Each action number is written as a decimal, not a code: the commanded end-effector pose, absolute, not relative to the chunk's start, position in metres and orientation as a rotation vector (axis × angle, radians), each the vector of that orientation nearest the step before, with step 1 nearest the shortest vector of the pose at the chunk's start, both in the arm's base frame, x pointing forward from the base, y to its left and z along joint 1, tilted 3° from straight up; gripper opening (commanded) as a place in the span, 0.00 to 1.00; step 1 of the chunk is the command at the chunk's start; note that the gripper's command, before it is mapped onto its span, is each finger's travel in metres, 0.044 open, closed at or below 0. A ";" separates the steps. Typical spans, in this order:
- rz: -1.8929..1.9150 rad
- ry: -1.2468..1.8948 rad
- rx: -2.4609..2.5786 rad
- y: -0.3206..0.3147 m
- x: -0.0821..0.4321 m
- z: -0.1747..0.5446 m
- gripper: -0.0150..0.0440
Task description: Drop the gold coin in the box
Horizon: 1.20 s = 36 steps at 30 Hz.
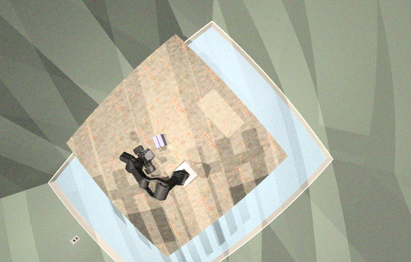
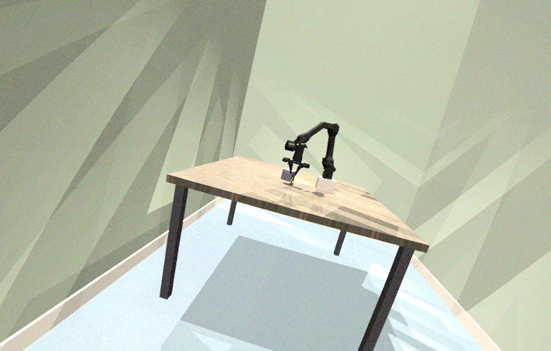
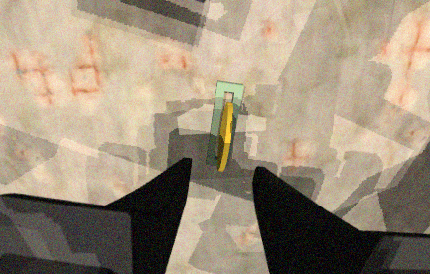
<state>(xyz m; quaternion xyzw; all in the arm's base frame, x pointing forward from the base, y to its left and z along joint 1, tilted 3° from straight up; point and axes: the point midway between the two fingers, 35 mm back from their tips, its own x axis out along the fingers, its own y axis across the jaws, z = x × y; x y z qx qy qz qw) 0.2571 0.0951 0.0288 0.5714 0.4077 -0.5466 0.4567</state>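
From the top view, the coin hides beneath my arm, near the box (image 1: 159,141). In the exterior view, my hand (image 2: 292,175) hangs over the coin (image 2: 291,180). In the wrist view, my hand (image 3: 222,170) is parted, pinching nothing; the coin (image 3: 226,134) rises from its holder (image 3: 230,86). I expect stiff, slick metal: squeeze both faces, high.

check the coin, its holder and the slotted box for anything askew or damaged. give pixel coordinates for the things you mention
Nothing looks clearly wrong. The coin (image 3: 226,140) stands on edge in its green holder (image 3: 222,87), and the box (image 1: 159,141) (image 2: 287,175) sits upright with its lid on. Fine damage would be too small to tell.
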 end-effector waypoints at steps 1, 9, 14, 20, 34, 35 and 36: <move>-1.356 1.008 1.408 0.095 0.255 0.021 0.53; -1.356 1.008 1.408 0.095 0.257 0.010 0.53; -1.356 1.008 1.408 0.095 0.257 0.002 0.53; -1.356 1.008 1.408 0.095 0.258 -0.008 0.53; -1.356 1.008 1.408 0.094 0.258 -0.030 0.53; -1.356 1.008 1.408 0.094 0.258 -0.031 0.53; -1.356 1.008 1.408 0.094 0.258 -0.032 0.53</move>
